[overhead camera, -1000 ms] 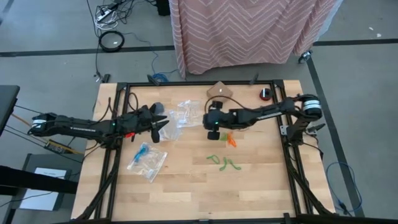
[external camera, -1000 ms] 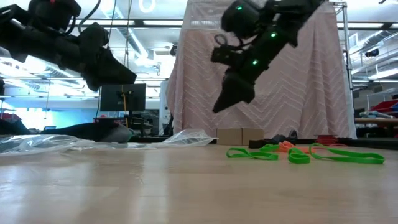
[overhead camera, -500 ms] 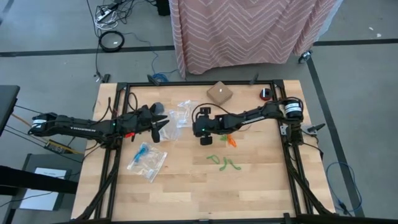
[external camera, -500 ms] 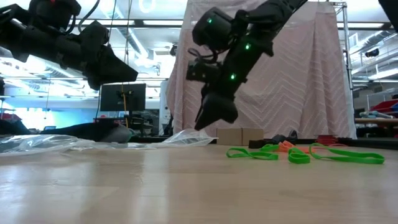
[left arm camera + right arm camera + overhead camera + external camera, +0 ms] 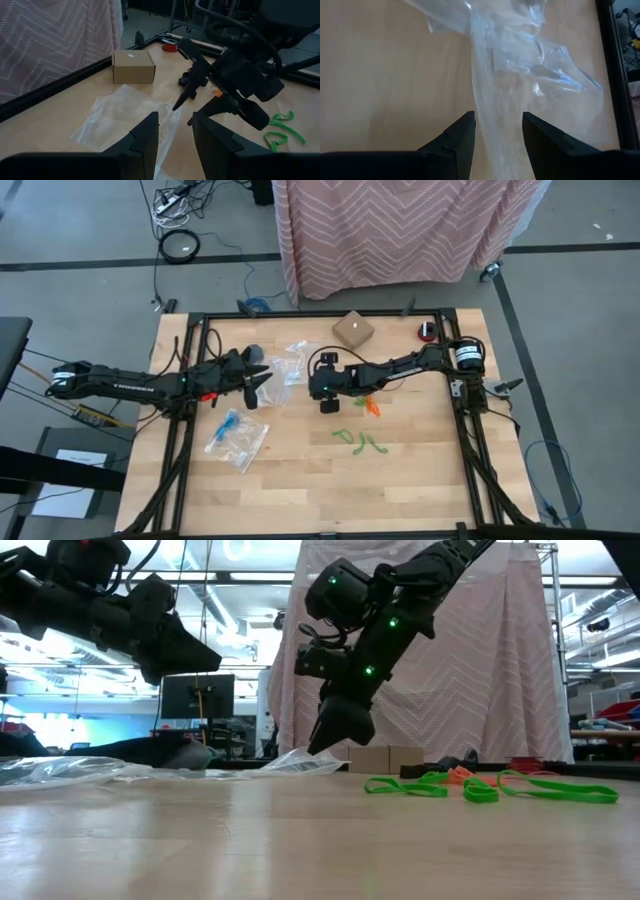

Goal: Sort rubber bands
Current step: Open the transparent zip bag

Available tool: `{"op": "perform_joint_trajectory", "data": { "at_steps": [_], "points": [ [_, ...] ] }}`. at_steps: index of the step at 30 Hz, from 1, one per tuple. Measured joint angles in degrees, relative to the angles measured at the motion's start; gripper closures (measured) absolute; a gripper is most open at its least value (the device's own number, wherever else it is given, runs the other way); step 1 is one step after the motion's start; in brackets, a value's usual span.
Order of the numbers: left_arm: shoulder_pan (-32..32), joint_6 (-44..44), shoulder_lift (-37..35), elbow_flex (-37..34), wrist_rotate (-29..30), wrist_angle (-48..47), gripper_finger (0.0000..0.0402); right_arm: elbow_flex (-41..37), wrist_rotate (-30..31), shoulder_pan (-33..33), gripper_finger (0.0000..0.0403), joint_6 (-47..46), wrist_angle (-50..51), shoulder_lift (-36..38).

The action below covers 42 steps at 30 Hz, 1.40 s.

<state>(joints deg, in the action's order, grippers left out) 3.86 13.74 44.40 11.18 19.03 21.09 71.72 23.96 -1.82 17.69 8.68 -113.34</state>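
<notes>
Swung leftward from orange rubber bands (image 5: 371,406), right gripper (image 5: 327,406) now hovers, fingers apart and empty, over clear plastic zip bag (image 5: 291,363). Left gripper (image 5: 261,387) waits beside bag, fingers apart. Green rubber bands (image 5: 360,442) lie loose on worktop (image 5: 420,470). Risk: pinching slippery film, dragging bag.

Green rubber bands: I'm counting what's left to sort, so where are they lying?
In the high view the green rubber bands lie loose on the table's middle, right of centre, just in front of the orange bands and the right gripper.
</notes>
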Motion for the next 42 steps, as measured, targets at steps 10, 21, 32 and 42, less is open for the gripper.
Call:
{"op": "perform_joint_trajectory", "data": {
  "at_steps": [10, 21, 32, 42],
  "points": [
    [0.0, -0.2, 0.3, 0.0, 0.0, 0.0, 0.0273, 0.0, 0.0, -1.4, 0.0252, -0.7, -1.1, -1.0],
    [0.0, -1.2, 0.3, 0.0, 0.7, 0.0, 0.0273, 0.0, -0.1, -2.0, 0.0252, -0.7, -0.9, -1.0],
    [0.0, -1.5, 0.3, 0.0, 0.8, 0.1, 0.0273, 0.0, 5.6, -2.7, 0.0252, -8.6, 2.7, -0.3],
    [0.0, -1.3, 0.3, 0.0, 0.8, 0.1, 0.0273, 2.5, -3.7, -5.8, 0.025, -8.3, 9.6, 1.8]
  ]
}}
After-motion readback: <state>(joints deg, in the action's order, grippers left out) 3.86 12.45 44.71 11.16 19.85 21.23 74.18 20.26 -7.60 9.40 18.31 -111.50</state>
